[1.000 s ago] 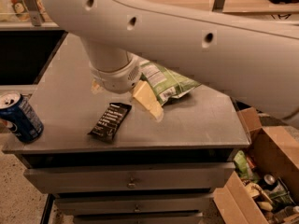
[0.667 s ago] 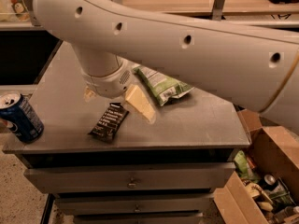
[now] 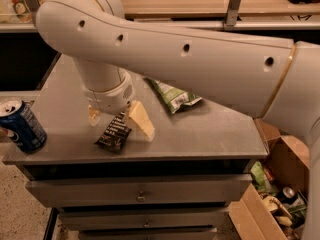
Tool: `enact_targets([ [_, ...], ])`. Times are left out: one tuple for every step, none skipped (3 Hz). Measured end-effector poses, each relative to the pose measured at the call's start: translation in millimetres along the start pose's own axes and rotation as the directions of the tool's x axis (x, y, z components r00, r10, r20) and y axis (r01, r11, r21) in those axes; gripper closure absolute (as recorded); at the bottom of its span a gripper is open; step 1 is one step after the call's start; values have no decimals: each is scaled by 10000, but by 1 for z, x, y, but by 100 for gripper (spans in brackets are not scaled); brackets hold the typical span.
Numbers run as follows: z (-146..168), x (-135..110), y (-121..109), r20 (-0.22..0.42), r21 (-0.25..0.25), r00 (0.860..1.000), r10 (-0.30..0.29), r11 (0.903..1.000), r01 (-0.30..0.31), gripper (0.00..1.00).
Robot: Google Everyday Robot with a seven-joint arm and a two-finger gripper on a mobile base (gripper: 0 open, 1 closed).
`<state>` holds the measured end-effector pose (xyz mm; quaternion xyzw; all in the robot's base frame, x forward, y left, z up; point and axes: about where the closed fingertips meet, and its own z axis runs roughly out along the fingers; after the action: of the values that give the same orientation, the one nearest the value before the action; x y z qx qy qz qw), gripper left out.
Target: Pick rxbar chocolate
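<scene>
Lying flat nr front-left of the flat grey cabinet top (image 3: 215,131): rxbar chocolate (image 3: 113,134), a small black rect. wrapper w/ lines of white text, long axis running roughly front-to-back, slightly angled. Directly over its far end: the robot's two-finger gripper (image 3: 121,126), hanging from a thick white arm (image 3: 190,64) that sweeps in from the right, wrist pointing down. Claw spread wide: pale yellowish fingers (image 3: 141,120) on either side of the bar, one left, one right, nothing clamped betw. them. Can't tell whether the tips touch wrapper or tabletop. Left of the bar, at the table's left edge, apart from it: blue upright soda can (image 3: 21,128). Behind & right of the gripper: crumpled green-and-white snack bag (image 3: 176,96), partly under the arm. Below: grey drawer fronts (image 3: 140,194). Lower right, on the floor: open brown cardboard box (image 3: 280,169) w/ mixed packets.
</scene>
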<state>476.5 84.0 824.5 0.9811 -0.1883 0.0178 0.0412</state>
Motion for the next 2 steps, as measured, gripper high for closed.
enact_targets([
  [11,-4,-2,346,-86,9992,-198,9998,201,37],
  [9,-4,-1,401,-101,9989,-228,9997,232,56],
])
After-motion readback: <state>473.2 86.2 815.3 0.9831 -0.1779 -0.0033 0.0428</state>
